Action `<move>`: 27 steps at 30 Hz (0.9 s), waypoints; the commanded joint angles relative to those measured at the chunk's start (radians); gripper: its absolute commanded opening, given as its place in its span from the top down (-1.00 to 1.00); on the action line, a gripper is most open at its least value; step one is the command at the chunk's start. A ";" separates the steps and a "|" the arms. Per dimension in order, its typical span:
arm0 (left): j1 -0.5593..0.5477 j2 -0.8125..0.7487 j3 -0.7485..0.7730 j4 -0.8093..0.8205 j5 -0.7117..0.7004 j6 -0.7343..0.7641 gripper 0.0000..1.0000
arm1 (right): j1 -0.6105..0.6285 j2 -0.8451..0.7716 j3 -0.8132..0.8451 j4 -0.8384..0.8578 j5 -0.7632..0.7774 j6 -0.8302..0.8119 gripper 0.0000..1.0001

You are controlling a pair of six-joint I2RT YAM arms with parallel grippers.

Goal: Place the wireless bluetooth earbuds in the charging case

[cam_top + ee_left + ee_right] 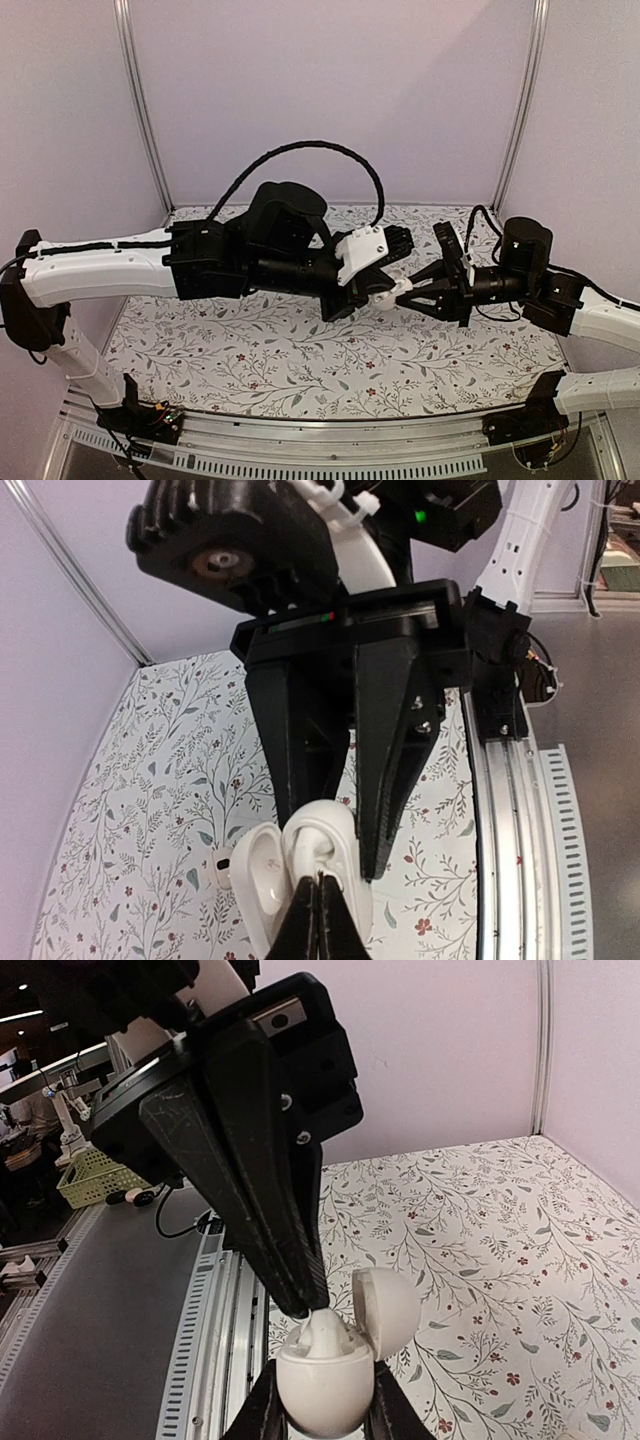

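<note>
Case [325,1390] btm off-frame; earbud [322,1332] part-hidden

The top external view looks down from above and behind the near edge, across the worktop [250,350] to its far edge. Each wrist view sits close behind its own jaws, facing the opposing jaws; both share the open charging case [325,1385], seemingly over the worktop's right half.

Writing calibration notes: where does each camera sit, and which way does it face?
Top external: fixed above and behind the bases, facing down at the floral-patterned table; both arms show.
Left wrist: looks along the shut left gripper at the small white rounded plastic charging case.
Right wrist: looks along the right gripper, which clamps that case.
Shared: both wrist views show the open case, from opposite sides.
</note>
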 commanded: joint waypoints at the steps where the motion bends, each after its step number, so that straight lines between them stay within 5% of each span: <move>1: -0.013 0.011 0.019 -0.041 0.076 0.023 1.00 | 0.004 -0.013 0.027 0.038 0.015 -0.001 1.00; 17: 0.090 -0.200 -0.144 0.083 -0.012 -0.044 0.71 | 0.004 -0.011 0.025 0.043 0.014 0.008 1.00; 27: 0.128 -0.106 -0.119 0.064 -0.038 -0.076 0.72 | 0.004 0.004 0.038 0.072 -0.047 0.018 1.00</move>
